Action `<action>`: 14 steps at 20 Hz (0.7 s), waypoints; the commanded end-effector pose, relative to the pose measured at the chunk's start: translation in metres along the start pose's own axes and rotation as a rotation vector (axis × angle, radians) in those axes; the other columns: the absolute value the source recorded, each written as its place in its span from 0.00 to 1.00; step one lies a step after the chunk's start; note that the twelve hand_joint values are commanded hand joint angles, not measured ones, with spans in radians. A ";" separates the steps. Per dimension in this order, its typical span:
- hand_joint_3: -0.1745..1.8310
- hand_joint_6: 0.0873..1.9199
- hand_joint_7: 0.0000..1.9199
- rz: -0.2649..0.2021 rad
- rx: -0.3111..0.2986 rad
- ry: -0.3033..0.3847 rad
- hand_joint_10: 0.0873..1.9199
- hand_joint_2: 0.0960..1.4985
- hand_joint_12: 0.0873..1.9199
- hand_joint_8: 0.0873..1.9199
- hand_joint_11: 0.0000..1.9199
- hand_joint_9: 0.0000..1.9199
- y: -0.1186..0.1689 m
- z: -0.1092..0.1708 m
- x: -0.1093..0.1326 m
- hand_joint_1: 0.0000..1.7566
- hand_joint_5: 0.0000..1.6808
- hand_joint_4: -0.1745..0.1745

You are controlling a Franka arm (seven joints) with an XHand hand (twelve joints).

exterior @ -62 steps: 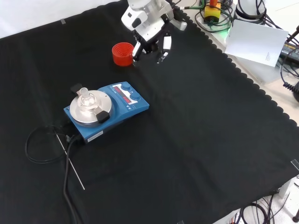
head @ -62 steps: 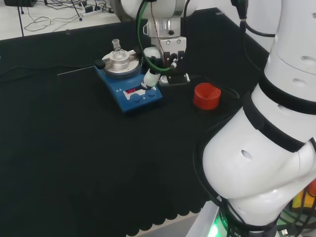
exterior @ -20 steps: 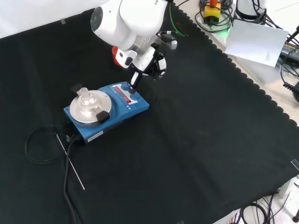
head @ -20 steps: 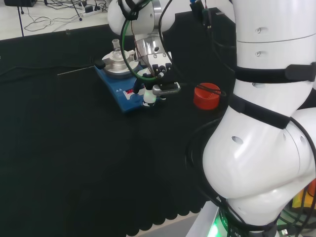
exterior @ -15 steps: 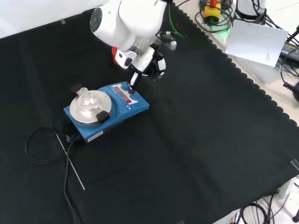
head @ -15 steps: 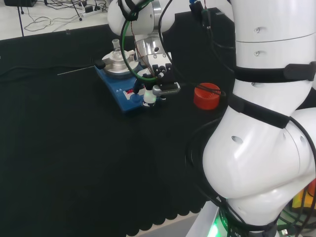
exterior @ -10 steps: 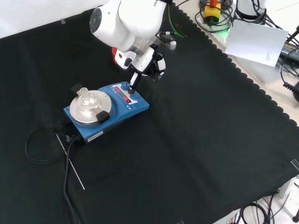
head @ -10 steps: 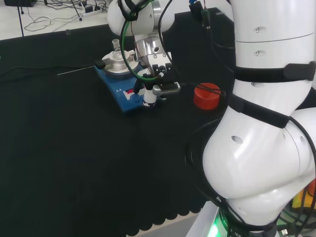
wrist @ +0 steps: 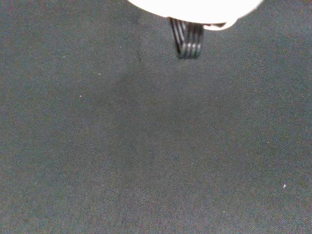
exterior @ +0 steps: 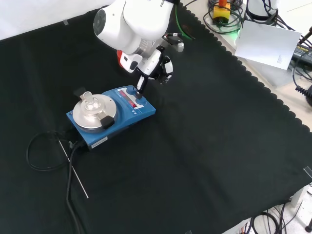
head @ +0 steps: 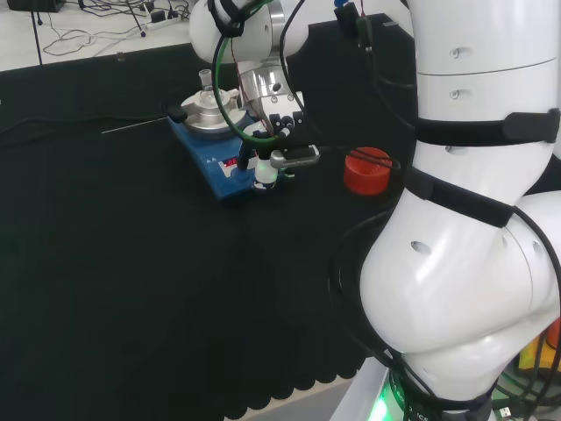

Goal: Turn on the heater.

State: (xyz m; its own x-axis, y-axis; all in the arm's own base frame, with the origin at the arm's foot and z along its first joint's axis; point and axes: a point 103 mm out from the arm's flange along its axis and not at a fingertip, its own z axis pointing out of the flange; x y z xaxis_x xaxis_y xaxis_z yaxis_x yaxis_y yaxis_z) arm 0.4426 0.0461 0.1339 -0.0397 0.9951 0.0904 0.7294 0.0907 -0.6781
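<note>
Bench: black cloth (exterior: pixel 204 146), scalloped hem along the near edge in the head view and along the right edge in the front view. Wide bare cloth to the right of and below the heater in the front view; bare cloth also toward the head view's left and bottom.

Heater (exterior: pixel 113 118) (head: pixel 223 158): blue box, round silver plate on top, front panel with a red display and knobs. Stands in the upper left of the cloth in the front view, well in from every hem. On the plate, a small clear glass flask (exterior: pixel 89 103) upright, and a black block (exterior: pixel 107 121) at the plate's rim.

Black cable (exterior: pixel 40 148): looped on the cloth at the heater's left in the front view. Thin metal rod (exterior: pixel 73 170): lying flat beside the cable, just below the heater.

Red ribbed ring (head: pixel 365 171): on the cloth to the heater's right in the head view, apart from it; in the front view partly hidden behind the arm's white link.

Hand (exterior: pixel 155 62) (head: pixel 279 140): above the heater's panel end. One finger (exterior: pixel 140 86) reaches straight down, its tip on or just above the panel's knobs; contact cannot be confirmed. The other finger stands beside the first, slightly apart. It grasps nothing.

Wrist view: plain black cloth, a blurred white part of the hand (wrist: pixel 195 7) with a dark ribbed strip under it.
</note>
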 end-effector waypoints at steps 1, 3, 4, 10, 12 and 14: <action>0.59 0.05 0.89 0.004 0.004 -0.005 0.72 0.43 0.65 0.77 0.72 0.94 0.000 0.000 0.001 0.82 0.20 0.31; 0.59 0.05 0.89 0.007 0.006 -0.008 0.72 0.43 0.65 0.77 0.72 0.94 0.000 0.001 0.002 0.82 0.20 0.31; 0.59 0.05 0.89 0.008 0.007 -0.009 0.71 0.43 0.65 0.77 0.72 0.94 0.000 0.001 0.002 0.82 0.20 0.31; 0.59 0.06 0.90 0.007 0.013 -0.007 0.71 0.43 0.65 0.77 0.72 0.94 0.001 0.001 0.002 0.82 0.21 0.31; 0.59 0.06 0.90 0.005 0.017 -0.007 0.71 0.43 0.65 0.77 0.72 0.94 0.003 0.001 0.001 0.82 0.21 0.31; 0.59 0.06 0.90 0.004 0.020 -0.007 0.71 0.43 0.65 0.77 0.72 0.94 0.004 0.002 0.000 0.82 0.21 0.30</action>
State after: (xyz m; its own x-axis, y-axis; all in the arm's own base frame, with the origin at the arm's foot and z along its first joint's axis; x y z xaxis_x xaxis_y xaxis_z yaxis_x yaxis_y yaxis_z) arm 0.4438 0.0479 0.1319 -0.0401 0.9959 0.0808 0.7198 0.0849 -0.6889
